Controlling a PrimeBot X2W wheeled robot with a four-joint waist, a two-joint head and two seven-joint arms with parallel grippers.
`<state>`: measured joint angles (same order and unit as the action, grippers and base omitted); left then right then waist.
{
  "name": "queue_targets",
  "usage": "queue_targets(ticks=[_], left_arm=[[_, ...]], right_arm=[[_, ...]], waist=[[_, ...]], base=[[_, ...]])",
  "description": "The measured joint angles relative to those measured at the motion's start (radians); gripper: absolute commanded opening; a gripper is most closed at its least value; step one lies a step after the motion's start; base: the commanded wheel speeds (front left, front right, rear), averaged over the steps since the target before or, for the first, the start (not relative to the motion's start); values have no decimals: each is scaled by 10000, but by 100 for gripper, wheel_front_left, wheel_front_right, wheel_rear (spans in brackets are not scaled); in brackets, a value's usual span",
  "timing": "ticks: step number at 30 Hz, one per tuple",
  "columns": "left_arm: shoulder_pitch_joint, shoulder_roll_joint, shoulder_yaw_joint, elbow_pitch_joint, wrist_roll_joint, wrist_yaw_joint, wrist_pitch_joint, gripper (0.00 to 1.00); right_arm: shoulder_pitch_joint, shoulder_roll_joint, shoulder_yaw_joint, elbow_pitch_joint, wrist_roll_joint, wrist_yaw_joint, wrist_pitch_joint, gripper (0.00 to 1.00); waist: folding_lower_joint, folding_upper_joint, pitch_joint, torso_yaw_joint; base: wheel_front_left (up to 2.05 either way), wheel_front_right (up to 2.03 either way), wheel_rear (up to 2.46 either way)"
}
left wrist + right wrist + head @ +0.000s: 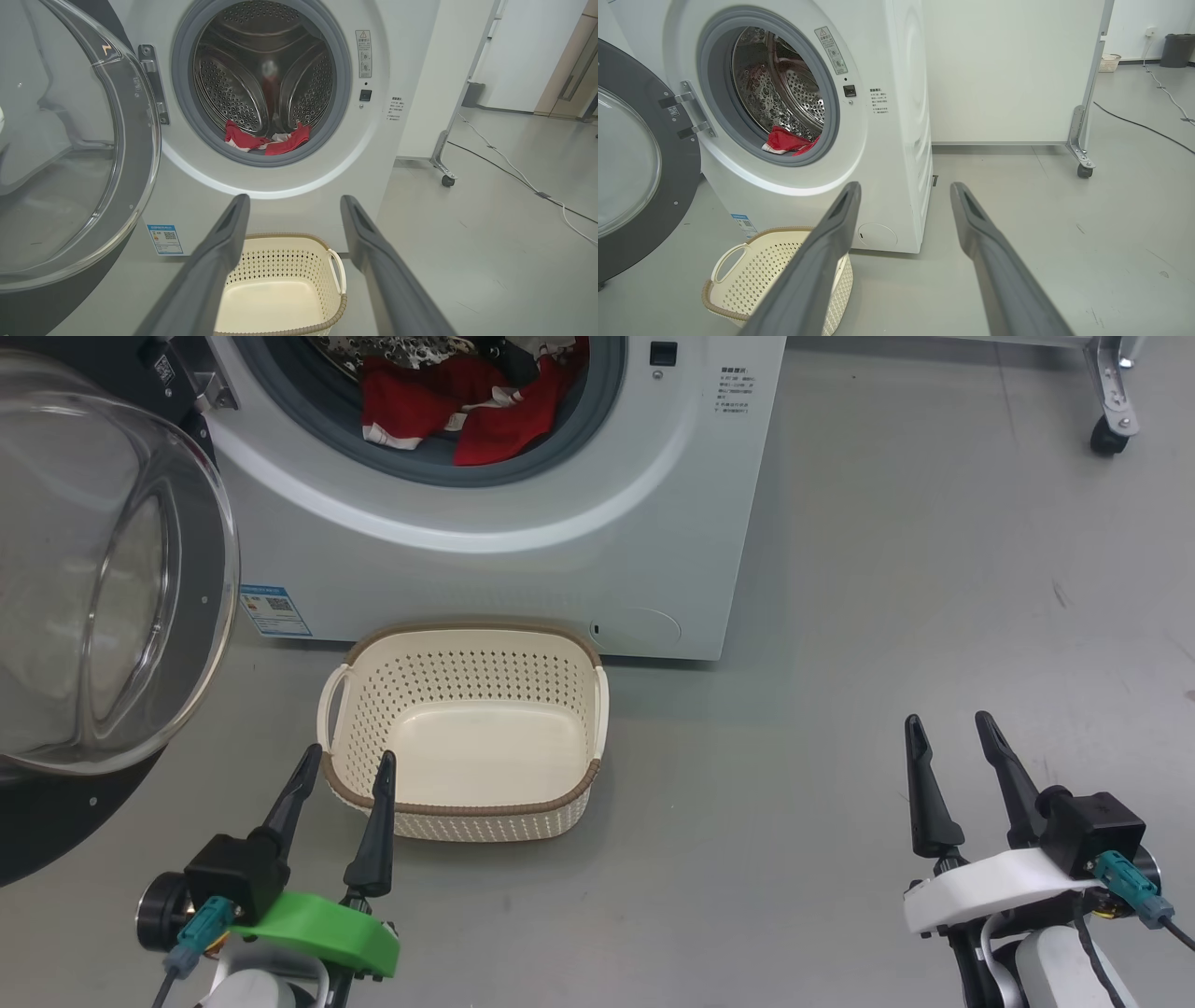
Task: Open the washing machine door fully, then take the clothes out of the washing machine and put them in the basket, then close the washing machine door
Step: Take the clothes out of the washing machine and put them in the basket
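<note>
The white washing machine (523,551) stands with its door (103,588) swung wide open to the left, glass bowl bulging toward me. Red and white clothes (467,406) lie at the bottom of the steel drum, also visible as clothes (266,140) and clothes (787,142). The cream basket (462,658) sits empty on the floor right before the machine. My left gripper (347,761) is open just at the basket's near left rim. My right gripper (952,723) is open over bare floor, well right of the basket.
A wheeled white partition (1083,158) stands right of the machine, its caster (1108,434) on the grey floor. Cables (528,186) run across the floor at the far right. A dark bin (1176,49) and another small basket (1109,62) stand far back.
</note>
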<state>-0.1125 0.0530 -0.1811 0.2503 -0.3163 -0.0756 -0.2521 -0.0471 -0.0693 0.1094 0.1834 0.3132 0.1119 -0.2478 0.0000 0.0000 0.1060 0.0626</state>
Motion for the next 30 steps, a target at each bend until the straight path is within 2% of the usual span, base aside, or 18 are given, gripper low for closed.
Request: queue_targets(ticks=[20,24,30], left_arm=[[10,-15,96,-8,31,4,0,100],[13,-25,207,38,244,192,0,100],[21,-29,196,52,362,221,0,100]], right_arm=[[0,33,-12,23,-38,2,0,100],[0,35,-10,48,-67,4,0,100],[0,36,19,86,-77,12,0,100]], waist=[[0,0,-24,23],[0,0,-49,27],[0,0,-77,27]], base=[[95,-95,0],[139,-139,0],[125,-125,0]])
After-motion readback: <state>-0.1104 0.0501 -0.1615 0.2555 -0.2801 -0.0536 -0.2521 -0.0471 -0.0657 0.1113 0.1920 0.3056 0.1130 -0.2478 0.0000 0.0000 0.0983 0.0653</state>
